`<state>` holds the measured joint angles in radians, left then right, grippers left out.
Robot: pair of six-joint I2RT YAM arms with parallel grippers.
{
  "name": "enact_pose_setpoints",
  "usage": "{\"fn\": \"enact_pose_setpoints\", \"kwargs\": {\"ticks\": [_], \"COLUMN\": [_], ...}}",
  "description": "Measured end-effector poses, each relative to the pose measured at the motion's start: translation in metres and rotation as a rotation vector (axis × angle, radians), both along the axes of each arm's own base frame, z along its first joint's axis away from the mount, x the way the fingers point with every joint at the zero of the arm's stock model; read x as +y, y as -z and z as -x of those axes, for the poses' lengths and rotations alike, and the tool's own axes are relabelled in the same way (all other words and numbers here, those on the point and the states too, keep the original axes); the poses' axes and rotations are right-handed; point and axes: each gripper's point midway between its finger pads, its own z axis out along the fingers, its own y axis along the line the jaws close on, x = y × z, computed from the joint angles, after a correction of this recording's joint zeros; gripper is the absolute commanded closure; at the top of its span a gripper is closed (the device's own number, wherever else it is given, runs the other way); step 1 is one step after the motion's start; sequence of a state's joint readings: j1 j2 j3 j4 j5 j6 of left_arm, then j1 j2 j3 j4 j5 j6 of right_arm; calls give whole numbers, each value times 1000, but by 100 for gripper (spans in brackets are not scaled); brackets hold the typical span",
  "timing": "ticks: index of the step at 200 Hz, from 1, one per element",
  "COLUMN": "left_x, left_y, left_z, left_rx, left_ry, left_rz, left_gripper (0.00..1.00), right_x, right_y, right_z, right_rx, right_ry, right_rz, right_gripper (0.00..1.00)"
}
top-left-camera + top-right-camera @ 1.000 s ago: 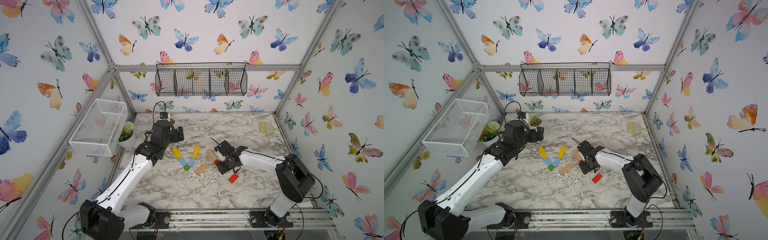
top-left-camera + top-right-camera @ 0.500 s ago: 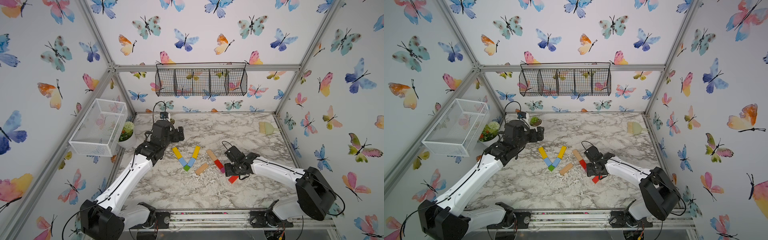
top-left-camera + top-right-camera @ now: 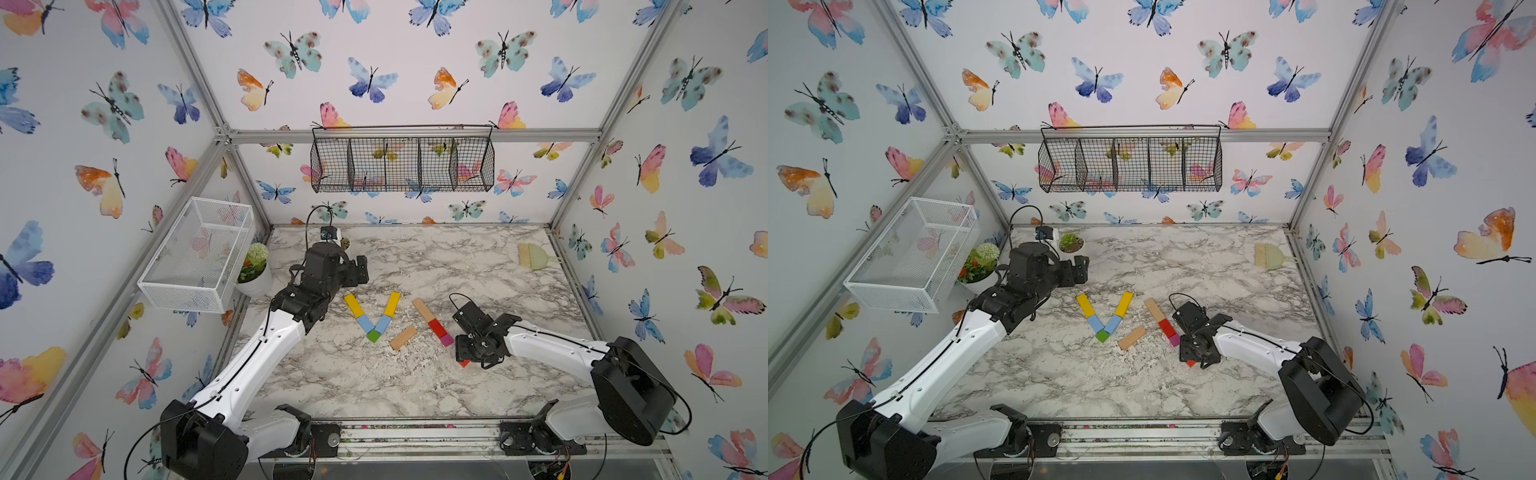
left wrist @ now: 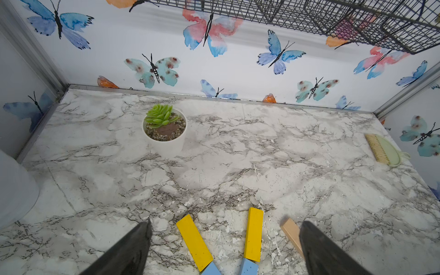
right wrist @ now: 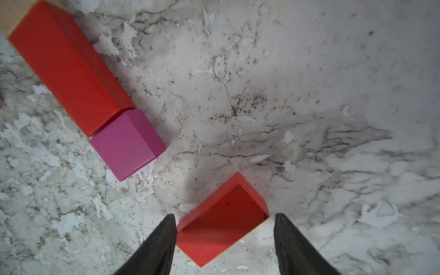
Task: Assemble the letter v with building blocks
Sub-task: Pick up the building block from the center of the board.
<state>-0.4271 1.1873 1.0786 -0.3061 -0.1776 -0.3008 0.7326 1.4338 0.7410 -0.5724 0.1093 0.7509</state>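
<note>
In both top views a V lies mid-table: two yellow bars [image 3: 354,305] [image 3: 392,303], two light-blue bars [image 3: 365,323] and a green cube [image 3: 373,336] at its tip. To its right a tan bar [image 3: 422,309], a red bar [image 3: 436,326] and a magenta cube [image 3: 446,340] lie end to end. A second tan bar [image 3: 403,337] lies loose. My right gripper [image 5: 225,216] is open and straddles a loose red block [image 5: 214,238] on the table, with a gap at one finger. My left gripper [image 4: 226,222] hangs open and empty behind the V.
A succulent pot [image 4: 165,129] and a flower pot [image 3: 254,270] stand at the back left, beside a white wire basket [image 3: 199,253]. A hand brush [image 3: 534,257] lies at the back right. A black wire basket [image 3: 401,164] hangs on the back wall.
My right gripper has moved from beside the tan, red and magenta line toward the front of the table, over the loose red block. The left arm has not moved.
</note>
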Motion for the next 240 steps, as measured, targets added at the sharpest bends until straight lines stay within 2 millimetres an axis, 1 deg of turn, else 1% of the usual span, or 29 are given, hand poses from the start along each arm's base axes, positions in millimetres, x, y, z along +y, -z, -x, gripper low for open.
{"fn": "enact_pose_setpoints", "kwargs": {"ticks": [53,94,128,199,230,240], "left_x": [0,0,0,0,0,0], "left_y": [-2,-3,-3,-3,-3,-3], "left_z": [0,1,1,1,1,1], "left_rx": [-7,-8,-8,-8,-8,-8], "left_ry": [1,0,0,0,0,0], "left_rz": [3,4,4,4,4,4], "left_gripper": [3,3,3,3,3,3], "right_x": [1,2,1,4,5,6], "right_y": [2,7,10,12,12,12], "right_z": [-1,-2,0,-4,-6,-6], "right_rx": [-3,1,9,-1,-7,-10], "right_ry": [11,15,15,15,15,16], "right_rz": [-7,-6,1,-7,-12,-15], "right_gripper": [35,42,45,59,71,74]}}
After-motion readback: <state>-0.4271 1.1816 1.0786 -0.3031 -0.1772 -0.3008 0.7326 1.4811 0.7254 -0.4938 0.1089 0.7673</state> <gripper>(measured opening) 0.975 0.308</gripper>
